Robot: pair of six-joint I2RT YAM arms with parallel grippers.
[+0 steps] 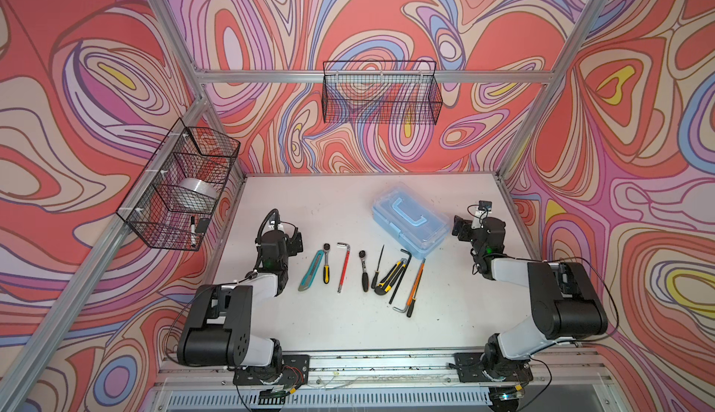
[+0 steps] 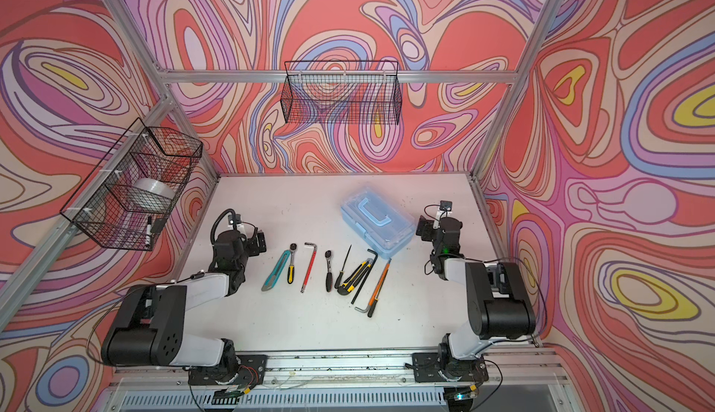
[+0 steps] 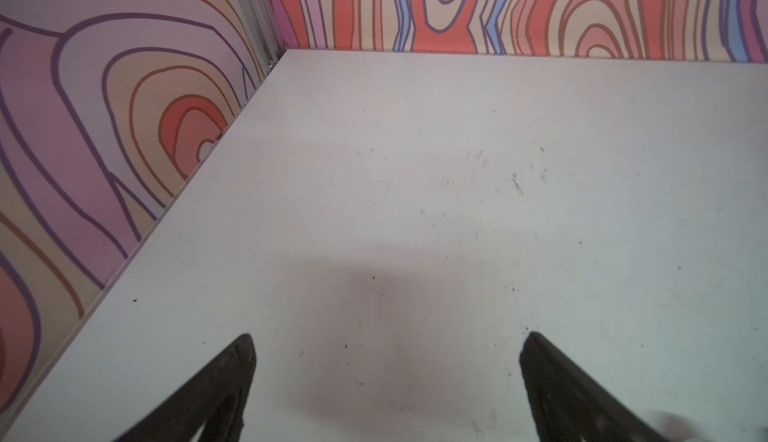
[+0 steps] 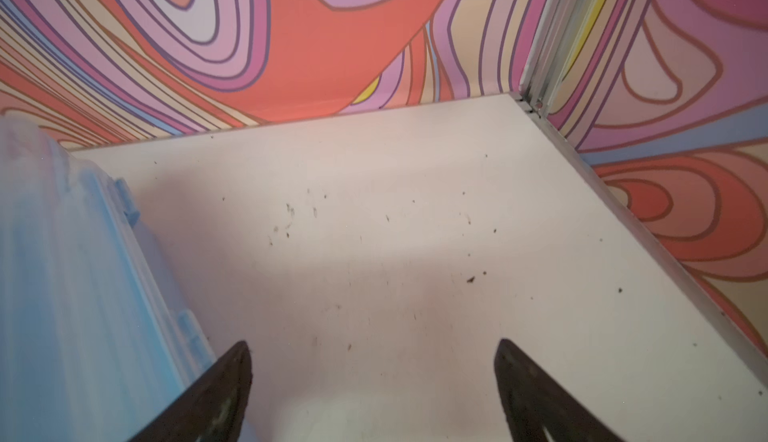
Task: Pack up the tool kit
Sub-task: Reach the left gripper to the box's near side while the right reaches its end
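The light-blue case (image 1: 410, 222) (image 2: 377, 223) lies shut on the white table at the back right, its blue handle (image 1: 409, 212) flat on the clear lid. In front of it a row of tools lies loose: a teal cutter (image 1: 310, 270), a yellow-handled ratchet (image 1: 326, 265), a red hex key (image 1: 343, 267), a black ratchet (image 1: 363, 270), a yellow-black knife (image 1: 390, 276) and an orange hex key. My left gripper (image 1: 296, 241) (image 3: 386, 336) hangs open over bare table, left of the tools. My right gripper (image 1: 460, 229) (image 4: 374, 342) is open and empty, just beside the case (image 4: 75, 294).
A black wire basket (image 1: 178, 185) on the left wall holds a tape roll and a marker. Another wire basket (image 1: 381, 92) hangs on the back rail. Patterned walls close the table (image 1: 309, 205) on three sides.
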